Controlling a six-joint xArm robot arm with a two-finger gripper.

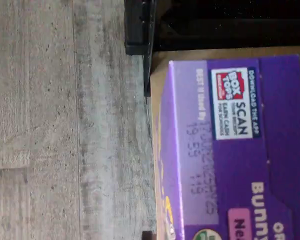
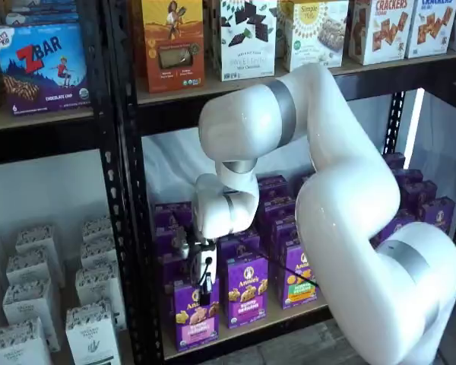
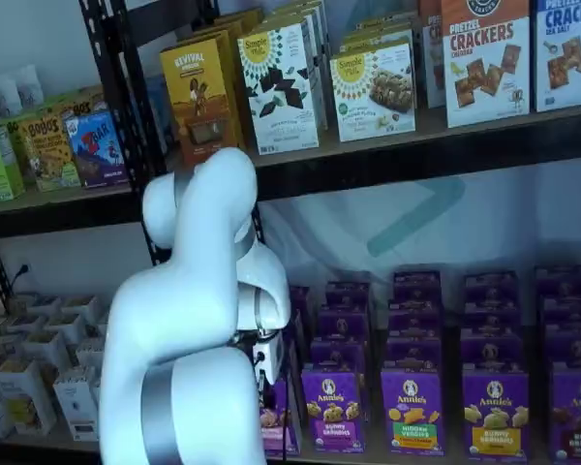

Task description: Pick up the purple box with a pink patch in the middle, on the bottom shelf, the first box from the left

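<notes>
Black fingers of the claw hang over the top of the purple box; whether they are apart or clamped on it I cannot tell. That box stands upright at the front left corner of the bottom shelf, just beside the black rack post. Right of it stands another purple carton. Grey plank floor lies beyond the shelf's edge.
</notes>
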